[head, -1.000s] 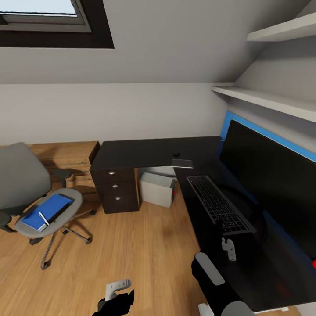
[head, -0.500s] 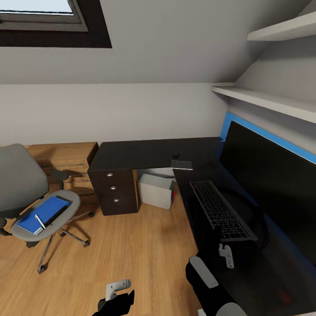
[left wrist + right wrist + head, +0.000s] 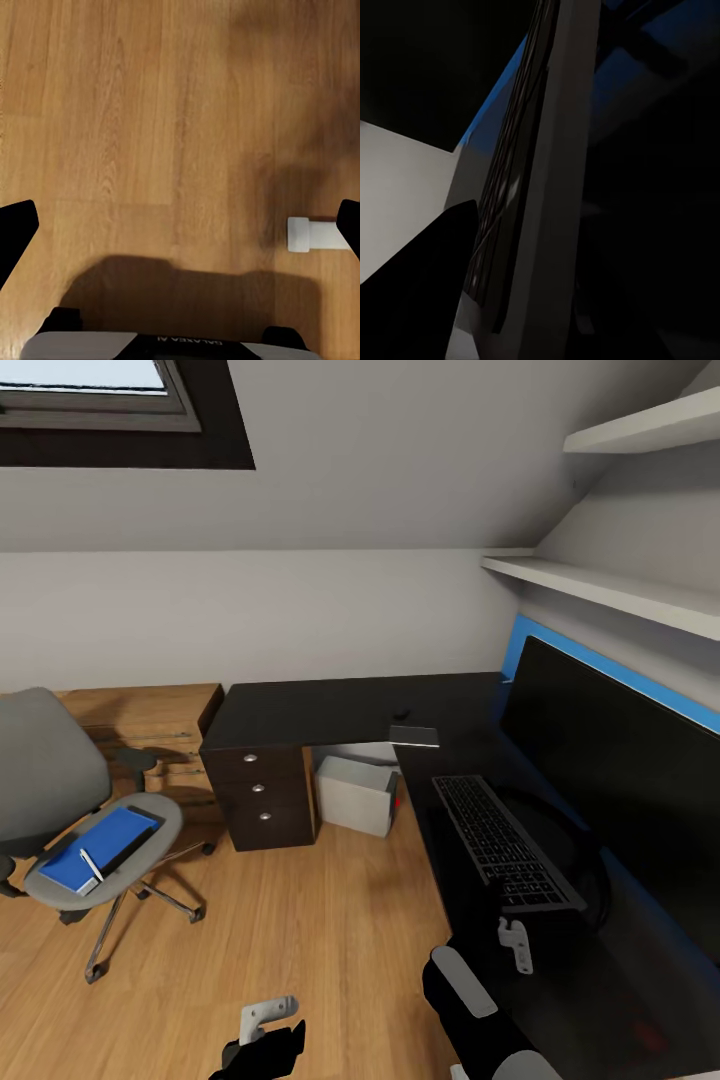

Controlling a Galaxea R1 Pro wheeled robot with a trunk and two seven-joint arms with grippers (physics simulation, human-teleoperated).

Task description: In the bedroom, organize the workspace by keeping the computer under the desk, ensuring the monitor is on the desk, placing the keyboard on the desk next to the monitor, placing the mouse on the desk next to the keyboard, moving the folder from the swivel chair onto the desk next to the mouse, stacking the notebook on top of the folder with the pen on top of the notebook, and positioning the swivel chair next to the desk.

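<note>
The black desk [image 3: 300,710] runs along the wall and turns down the right side. On it stand the wide black monitor [image 3: 620,760] and the keyboard [image 3: 500,835], which lies in front of the screen. My right gripper [image 3: 515,945] is at the keyboard's near end, shut on its edge [image 3: 547,187]. A small mouse [image 3: 402,713] and the grey notebook [image 3: 414,735] lie at the desk's inner corner. The grey computer [image 3: 357,792] sits under the desk. The blue folder [image 3: 100,848] lies on the swivel chair [image 3: 60,790], with a white stick across it. My left gripper [image 3: 268,1015] [image 3: 180,225] hangs open above the floor.
The black drawer unit [image 3: 258,790] stands under the desk's left end, with a low wooden shelf unit [image 3: 150,725] behind the chair. White wall shelves [image 3: 600,585] hang over the monitor. Wooden floor [image 3: 300,920] lies between the chair and the desk. A white stub [image 3: 315,234] rests on the floor.
Since a second ago the view has shifted slightly. My right gripper and the keyboard have come a little toward me. Nothing has moved in the last half second.
</note>
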